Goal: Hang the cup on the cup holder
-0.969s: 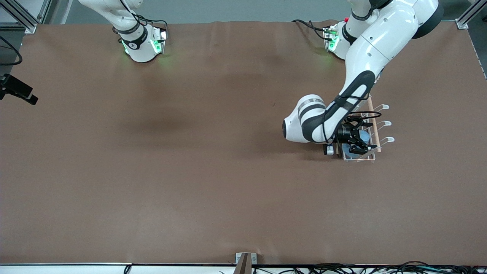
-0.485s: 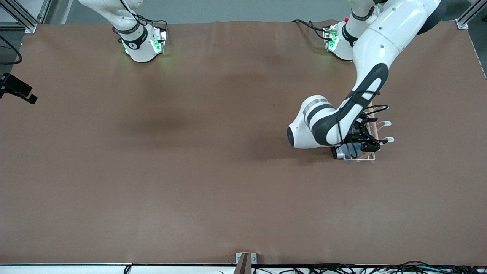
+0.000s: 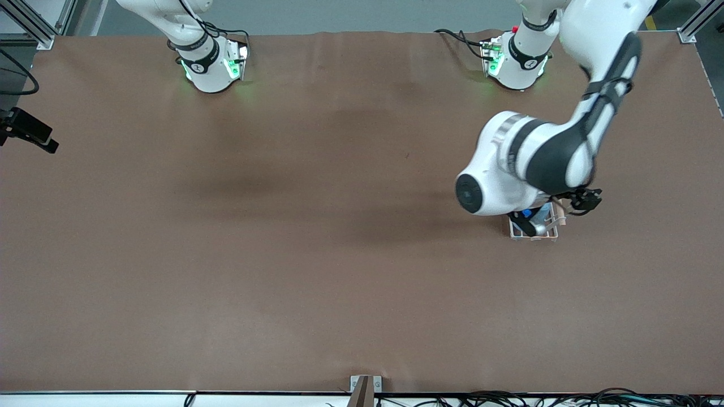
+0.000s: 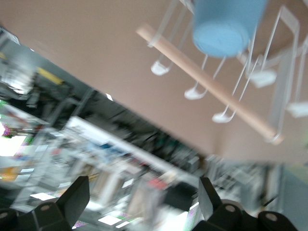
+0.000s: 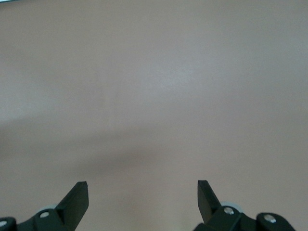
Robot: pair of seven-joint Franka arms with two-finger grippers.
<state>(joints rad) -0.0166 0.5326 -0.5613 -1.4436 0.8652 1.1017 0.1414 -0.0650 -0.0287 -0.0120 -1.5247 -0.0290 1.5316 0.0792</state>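
Cup point(image 4: 227, 23) hangs upside down on one of the rack's prongs, its flat bottom facing the left wrist camera and nothing gripping it. In the front view only a sliver of its blue shows, tucked under the left arm's wrist, inside the rack point(image 3: 534, 230) at the left arm's end of the table. The wooden rod point(image 4: 207, 82) along the rack's top runs just beside the cup, and several bare looped prong tips stick out past it.

The left gripper point(image 4: 144, 202) is up in the air over the rack, tilted so that its camera sees the room as well as the table. Its jaws are spread wide and hold nothing. The right gripper point(image 5: 143, 199) waits above bare brown table point(image 5: 154, 96) near its own base, its jaws likewise wide apart and empty.

Judging from how things lie, the hanging itself looks done: the cup sits on its prong with no support from a gripper. What seems left is only for the left arm to clear the rack without brushing the rod or the prongs.
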